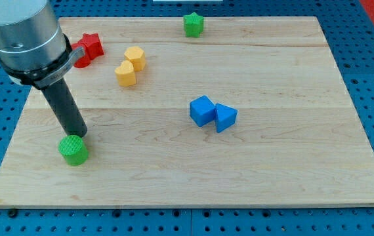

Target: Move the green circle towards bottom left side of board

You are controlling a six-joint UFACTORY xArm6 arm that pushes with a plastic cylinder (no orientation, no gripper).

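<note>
**Green cylinder sits low on the left, with the rod right behind it**

Camera view: The small green circular block [73,149] stands in the lower left of the frame, on the pale wooden board [252,170], near the board's left edge and a little above its bottom edge. My tip [77,136], the lower end of the dark rod, rests at the block's upper side, touching it or just beside it; the exact contact is hidden by the block's top. There is no hand here to open or close, and the rod grasps nothing; it can only press sideways. Standing on the upper side of the block makes sense, since a push from there would send it down the frame toward the bottom left corner. Judging by its place, the task looks nearly done.

The other blocks lie well apart, so none blocks the path:
- a red star-like block [90,46] at upper left, partly behind the arm
- two yellow blocks [130,65], touching, just right of it
- a green block of unclear shape [193,24] at the top edge
- two blue blocks [212,113], touching, near the centre
</note>
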